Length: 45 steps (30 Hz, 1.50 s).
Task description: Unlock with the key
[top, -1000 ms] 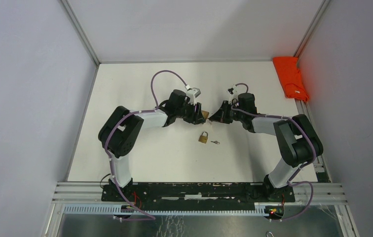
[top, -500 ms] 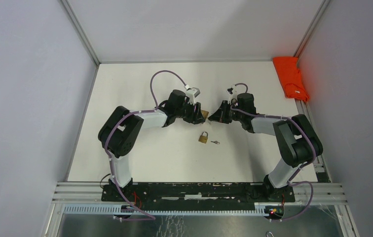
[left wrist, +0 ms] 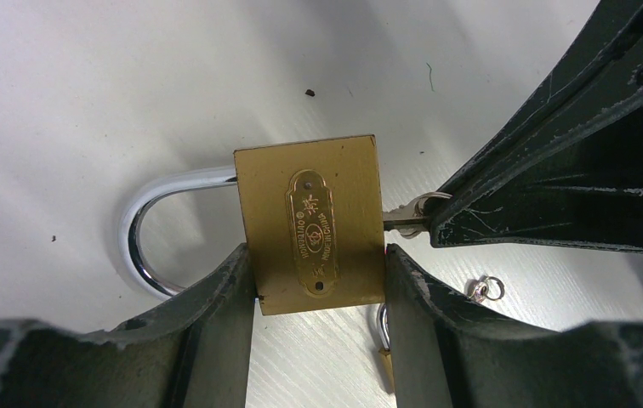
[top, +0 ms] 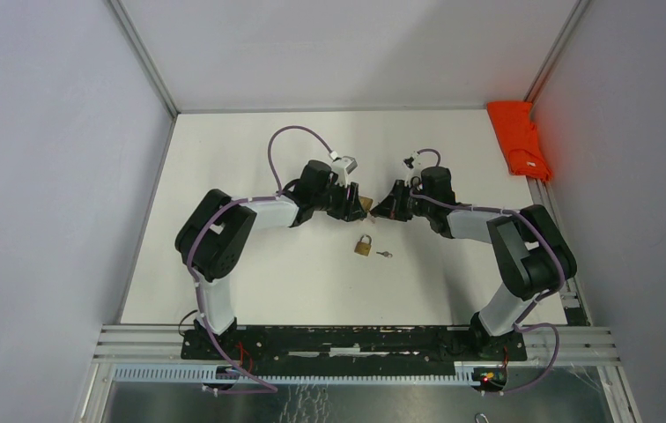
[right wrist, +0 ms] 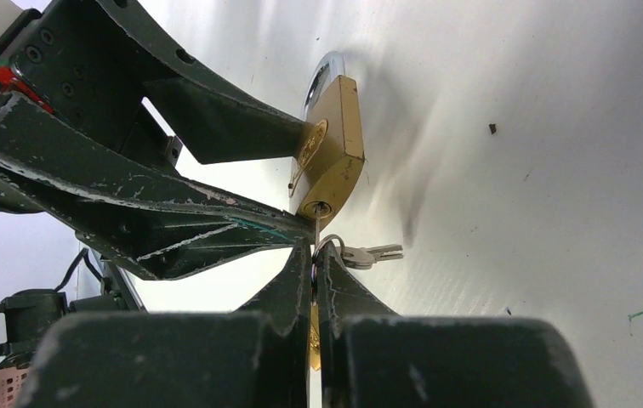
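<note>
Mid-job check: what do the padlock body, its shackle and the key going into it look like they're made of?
Square gold-coloured padlock body: looks like brass, with a satin, evenly yellow face. Curved silver shackle: probably chromed steel, given its mirror-bright highlights. Small silver key in the right end effector: pale bare metal, perhaps nickel-plated; too little shows to be sure.
</note>
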{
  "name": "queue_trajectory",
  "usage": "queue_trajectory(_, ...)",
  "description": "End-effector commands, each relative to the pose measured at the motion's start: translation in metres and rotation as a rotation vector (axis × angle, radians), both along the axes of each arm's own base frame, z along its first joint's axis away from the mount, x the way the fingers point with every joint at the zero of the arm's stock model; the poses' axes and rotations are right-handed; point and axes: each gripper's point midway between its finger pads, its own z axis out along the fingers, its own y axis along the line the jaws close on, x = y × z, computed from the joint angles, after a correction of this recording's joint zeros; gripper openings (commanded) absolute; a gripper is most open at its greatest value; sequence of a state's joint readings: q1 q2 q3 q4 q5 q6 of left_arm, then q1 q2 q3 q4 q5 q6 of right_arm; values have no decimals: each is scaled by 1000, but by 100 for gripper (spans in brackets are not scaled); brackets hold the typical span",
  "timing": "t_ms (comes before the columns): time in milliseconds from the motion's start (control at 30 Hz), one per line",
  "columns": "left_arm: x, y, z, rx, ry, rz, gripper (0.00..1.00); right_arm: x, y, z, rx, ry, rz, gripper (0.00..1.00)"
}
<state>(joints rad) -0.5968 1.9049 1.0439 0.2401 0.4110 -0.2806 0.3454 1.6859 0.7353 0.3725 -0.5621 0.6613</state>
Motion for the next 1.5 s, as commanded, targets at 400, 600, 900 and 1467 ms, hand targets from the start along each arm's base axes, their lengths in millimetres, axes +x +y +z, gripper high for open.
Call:
queue_trajectory(400, 2, -22, 40, -136, -53, -27, 2, 10, 8, 13, 24, -15, -85, 0)
queue_trajectory(600, 2, -26, 50, -168, -52, -30, 2, 10, 14, 10, 9, -6, -124, 0)
queue_trajectory(900, -4, -29, 68, -206, -63, -55, 2, 19, 24, 14, 30, -19, -119, 0)
queue_trajectory(1467, -15, -31, 88, -238, -76, -116, 2, 38, 37, 26, -22, -84, -25, 0)
